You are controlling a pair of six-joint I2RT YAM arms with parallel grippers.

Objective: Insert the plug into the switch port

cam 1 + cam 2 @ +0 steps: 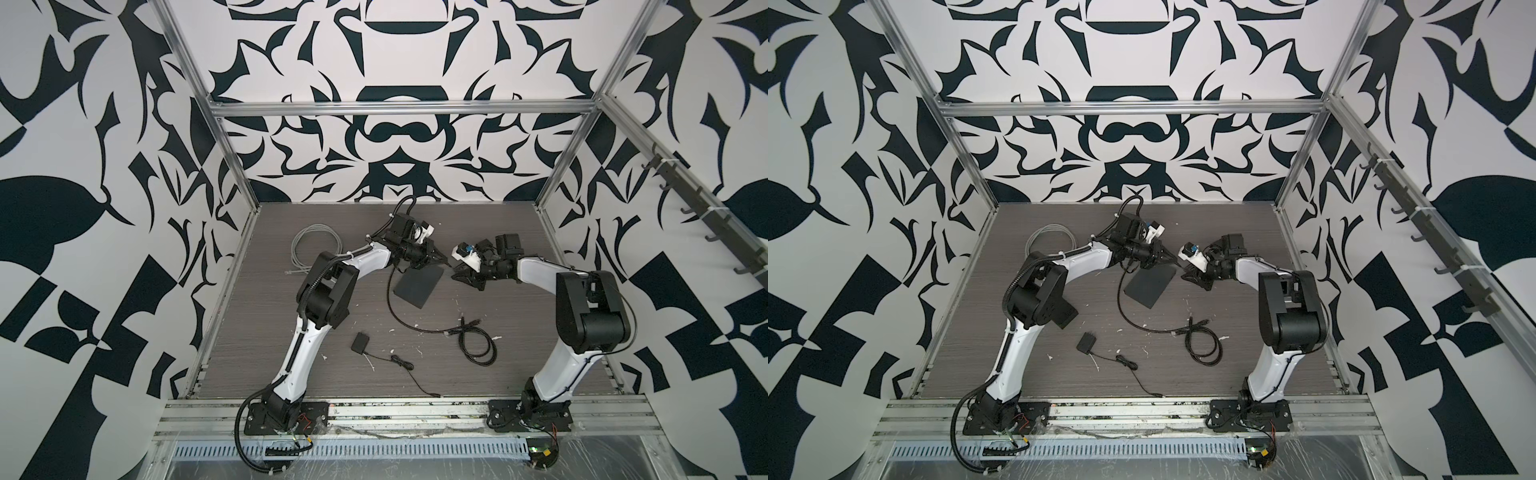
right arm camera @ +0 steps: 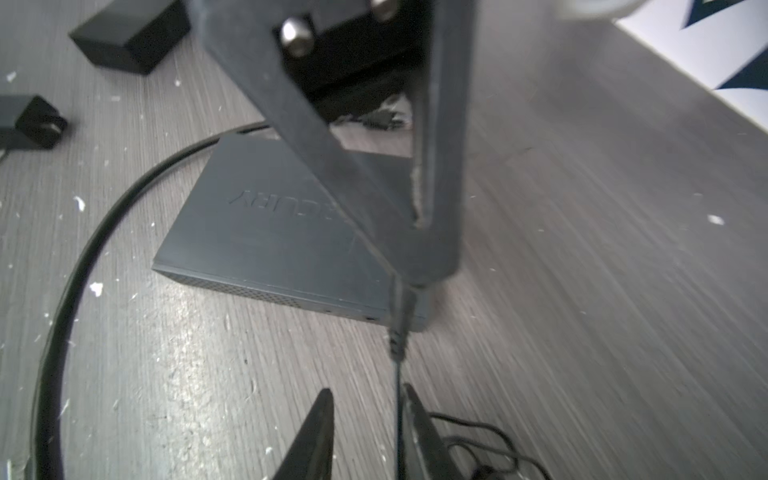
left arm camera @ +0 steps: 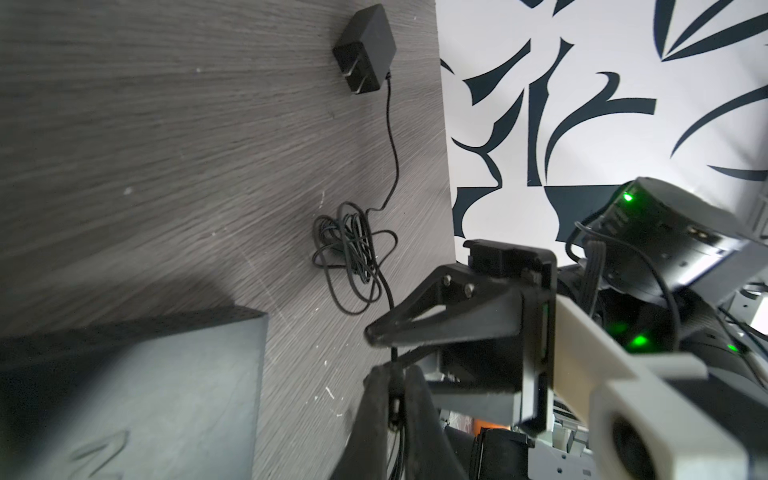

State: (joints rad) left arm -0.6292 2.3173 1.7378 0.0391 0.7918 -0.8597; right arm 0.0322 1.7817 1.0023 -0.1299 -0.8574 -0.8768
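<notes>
left gripper (image 2: 409, 280) closed on the plug (image 2: 397, 332), centre frame, at a corner of the dark flat switch (image 2: 270, 232) | right gripper (image 2: 368, 392), bottom centre, slightly parted, thin cable (image 2: 398, 415) running between its fingers, just beside one | switch lies flat on the surface (image 1: 519, 353), mid-frame in both top views

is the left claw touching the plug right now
Touching. In the left wrist view the left claw is pinched shut on the plug, with no gap between its fingers and the plug.
</notes>
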